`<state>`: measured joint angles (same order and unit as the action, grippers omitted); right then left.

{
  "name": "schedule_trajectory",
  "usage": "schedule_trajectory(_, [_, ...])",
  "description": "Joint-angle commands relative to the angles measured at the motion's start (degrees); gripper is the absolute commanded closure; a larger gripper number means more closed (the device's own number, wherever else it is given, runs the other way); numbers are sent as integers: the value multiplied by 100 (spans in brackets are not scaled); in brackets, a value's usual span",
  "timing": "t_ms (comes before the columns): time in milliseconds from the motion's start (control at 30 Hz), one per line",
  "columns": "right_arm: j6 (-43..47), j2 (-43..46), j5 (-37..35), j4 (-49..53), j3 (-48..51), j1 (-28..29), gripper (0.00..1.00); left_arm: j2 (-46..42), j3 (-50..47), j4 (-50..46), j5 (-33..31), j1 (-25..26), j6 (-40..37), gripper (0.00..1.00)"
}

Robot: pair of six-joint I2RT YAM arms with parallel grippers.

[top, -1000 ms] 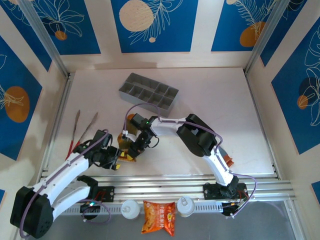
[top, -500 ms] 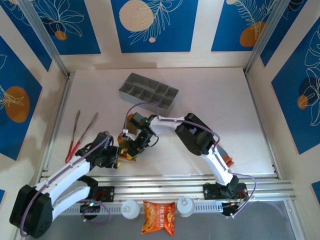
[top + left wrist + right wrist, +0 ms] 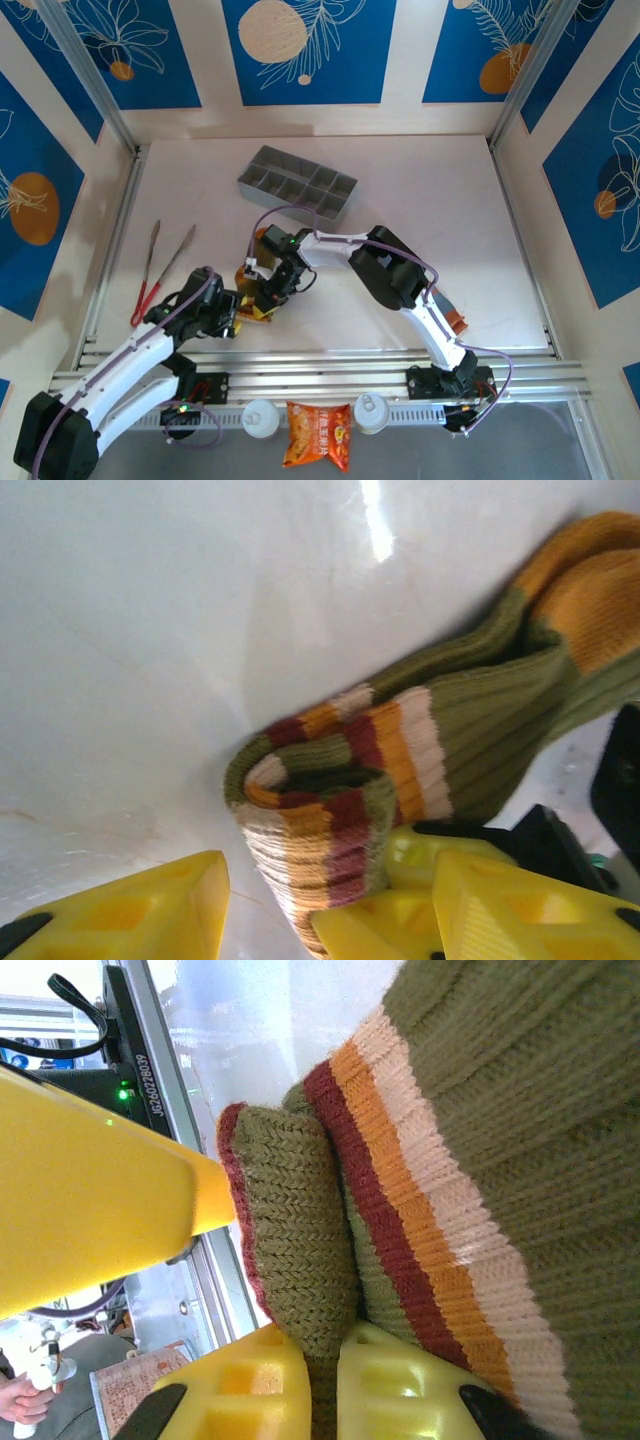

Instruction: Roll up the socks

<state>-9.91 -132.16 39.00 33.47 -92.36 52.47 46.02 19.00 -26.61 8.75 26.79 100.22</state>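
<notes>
The olive-brown ribbed sock with orange toe and orange-cream stripes (image 3: 420, 740) is lying on the white tabletop (image 3: 480, 240), left of centre in the top view. Only its cuff end is curling over. The right pincer (image 3: 320, 1380) is pinching that striped fold tight, while the left pincer (image 3: 330, 895) is half open, closing around it. Most of the rolling is looking undone.

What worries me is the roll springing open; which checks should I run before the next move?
1. Right gripper shut on the olive sock: ok.
2. Left gripper open around the striped cuff: ok.
3. Cuff rolled tightly: not ok, it curls loosely.
4. Second sock inside the roll: cannot tell.
5. Tongs apart from the sock: ok.
</notes>
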Motion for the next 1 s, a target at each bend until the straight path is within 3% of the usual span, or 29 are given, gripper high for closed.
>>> schedule_trajectory(0, [-102, -381, -529, 265, -2, -19, 100, 271, -11, -92, 114, 130, 516, 44])
schedule_trajectory(167, [-119, -387, -508, 274, 3, -17, 100, 580, -140, 284, -161, 187, 670, 55])
schedule_trajectory(433, [64, -209, -684, 46, 194, 68, 99, 1447, -222, -79, -5, 184, 758, 100])
schedule_trajectory(600, [509, 206, -1055, -310, 492, 184, 71, 1972, 19, -913, 271, 187, 925, 100])
schedule_trajectory(733, [1072, 1106, -1599, -1291, 1342, 272, 56, 2314, 206, -1235, 379, 178, 1026, 100])
schedule_trajectory(867, [1739, 2017, -2174, -2291, 2224, 288, 53, 2532, 424, -1505, 384, 144, 974, 100])
schedule_trajectory(967, [2485, 2799, -3180, -3476, 3264, 469, 51, 2608, 556, -1747, 344, 103, 895, 100])
